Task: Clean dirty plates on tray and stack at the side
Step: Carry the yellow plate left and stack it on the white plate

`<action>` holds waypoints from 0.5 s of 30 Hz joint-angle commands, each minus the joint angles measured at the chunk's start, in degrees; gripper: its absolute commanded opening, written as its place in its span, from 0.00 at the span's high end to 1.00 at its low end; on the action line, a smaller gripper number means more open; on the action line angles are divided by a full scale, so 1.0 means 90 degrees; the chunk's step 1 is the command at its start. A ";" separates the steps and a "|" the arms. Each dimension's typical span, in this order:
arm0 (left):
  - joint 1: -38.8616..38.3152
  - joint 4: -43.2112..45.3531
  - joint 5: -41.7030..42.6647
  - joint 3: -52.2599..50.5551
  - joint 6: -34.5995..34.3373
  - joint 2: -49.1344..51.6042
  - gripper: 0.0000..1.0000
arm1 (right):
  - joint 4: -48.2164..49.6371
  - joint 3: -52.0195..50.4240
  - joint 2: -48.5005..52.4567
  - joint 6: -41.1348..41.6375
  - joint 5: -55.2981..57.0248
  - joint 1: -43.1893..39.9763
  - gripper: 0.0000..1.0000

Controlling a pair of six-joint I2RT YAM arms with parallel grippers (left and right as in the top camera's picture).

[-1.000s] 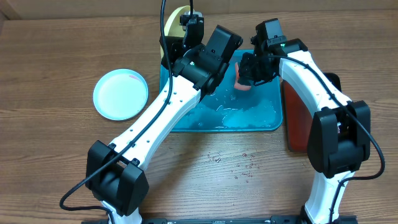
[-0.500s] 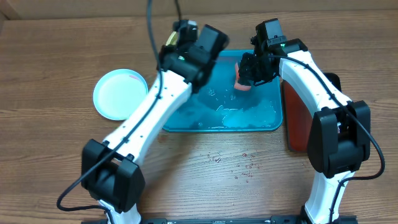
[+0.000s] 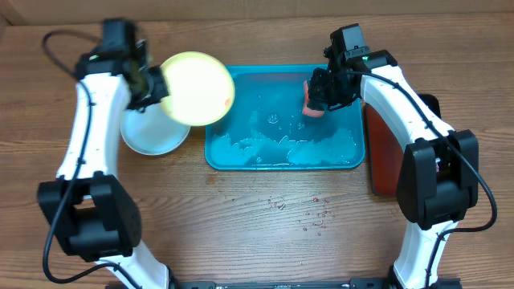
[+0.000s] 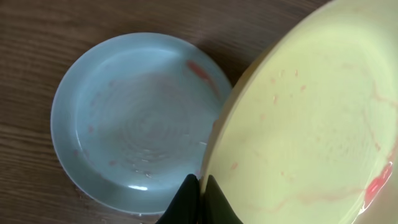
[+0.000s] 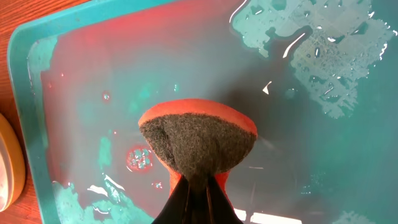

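Note:
My left gripper is shut on the rim of a pale yellow-green plate with faint red smears. It holds the plate tilted in the air, partly over a pale blue-white plate lying on the table left of the turquoise tray. The left wrist view shows the jaws pinching the yellow-green plate's edge above the blue-white plate. My right gripper is shut on an orange sponge over the tray's far right part. The sponge hangs above the wet tray.
Foam and water lie in the tray. A dark red tray stands right of it, under my right arm. A pale rounded rim shows at the left edge of the right wrist view. Droplets dot the wood in front.
My left arm has swung left from the tray's far side with the yellow-green plate, which now hangs over the blue-white plate. The right arm and sponge have not moved.

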 commanded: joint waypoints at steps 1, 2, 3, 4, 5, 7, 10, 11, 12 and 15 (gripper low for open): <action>0.0665 0.0459 0.1151 -0.0816 0.0129 -0.0083 0.95 | 0.0029 -0.0041 0.0000 0.0049 0.0044 0.0024 0.96; 0.0865 0.0704 0.1277 -0.1054 0.0056 -0.0083 0.96 | 0.0032 -0.0041 0.0000 0.0049 0.0044 0.0024 0.96; 0.1054 0.0923 0.1297 -0.1280 -0.0075 -0.0083 0.96 | 0.0032 -0.0041 0.0000 0.0049 0.0044 0.0024 0.96; 0.1214 0.1100 0.1297 -0.1460 -0.0211 -0.0083 0.96 | 0.0029 -0.0041 0.0000 0.0049 0.0044 0.0024 0.96; 0.1404 0.1316 0.1319 -0.1661 -0.0386 -0.0083 0.96 | 0.0029 -0.0041 0.0000 0.0051 0.0044 0.0024 0.96; 0.1705 0.1739 0.1324 -0.2013 -0.0619 -0.0083 0.96 | 0.0032 -0.0041 0.0000 0.0049 0.0044 0.0024 0.96; 0.2013 0.2244 0.1319 -0.2390 -0.0712 -0.0083 0.96 | 0.0056 -0.0041 0.0000 0.0049 0.0044 0.0024 0.96; 0.2047 0.2344 0.1314 -0.2463 -0.0709 -0.0083 0.96 | 0.0061 -0.0041 0.0000 0.0049 0.0044 0.0024 0.96; 0.2057 0.2414 0.1212 -0.2526 -0.0709 -0.0080 0.96 | 0.0066 -0.0041 0.0000 0.0049 0.0044 0.0024 0.96; 0.2013 0.2514 0.0617 -0.2691 -0.0760 -0.0070 0.96 | 0.0073 -0.0041 0.0000 0.0051 0.0041 0.0024 0.96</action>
